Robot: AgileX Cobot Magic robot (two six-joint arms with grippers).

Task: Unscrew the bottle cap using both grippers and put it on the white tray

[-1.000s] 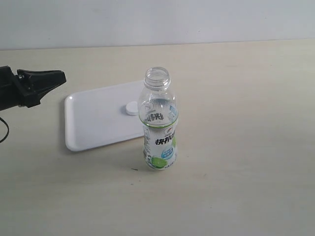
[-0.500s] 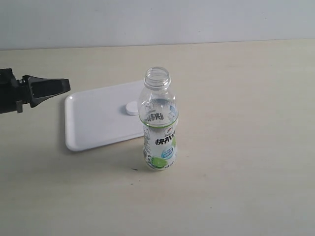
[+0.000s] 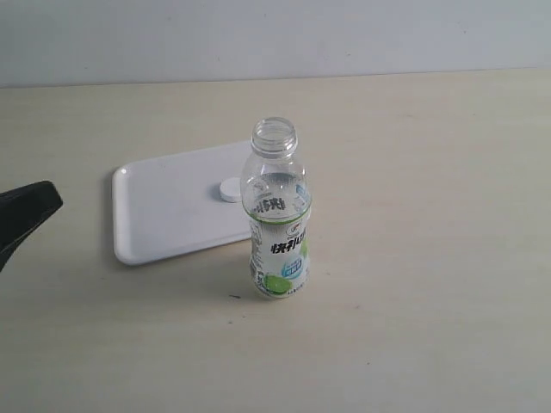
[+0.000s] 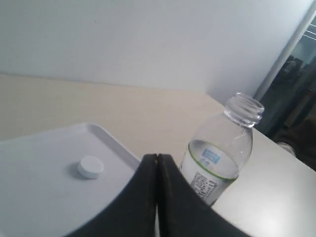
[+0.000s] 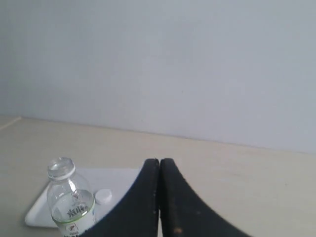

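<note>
The clear bottle (image 3: 278, 219) stands upright and uncapped on the table, just in front of the white tray (image 3: 164, 211). The small white bottle cap (image 3: 229, 189) lies on the tray near the bottle's neck. My left gripper (image 3: 47, 200) shows only as a black tip at the left edge, away from tray and bottle. In the left wrist view its jaws (image 4: 157, 157) are pressed together with nothing between them, with the cap (image 4: 91, 167) and bottle (image 4: 219, 150) beyond. My right gripper (image 5: 159, 162) is shut and empty, far from the bottle (image 5: 69, 202) and tray (image 5: 116, 177); the exterior view does not show it.
The pale wooden table (image 3: 430, 215) stretches to a white wall at the back. Nothing else stands on it. A dark doorway or window shows past the table's edge in the left wrist view.
My left gripper has drawn back to the left and slightly upward, so only its tip is left in the exterior view. Bottle, cap and tray have not moved.
</note>
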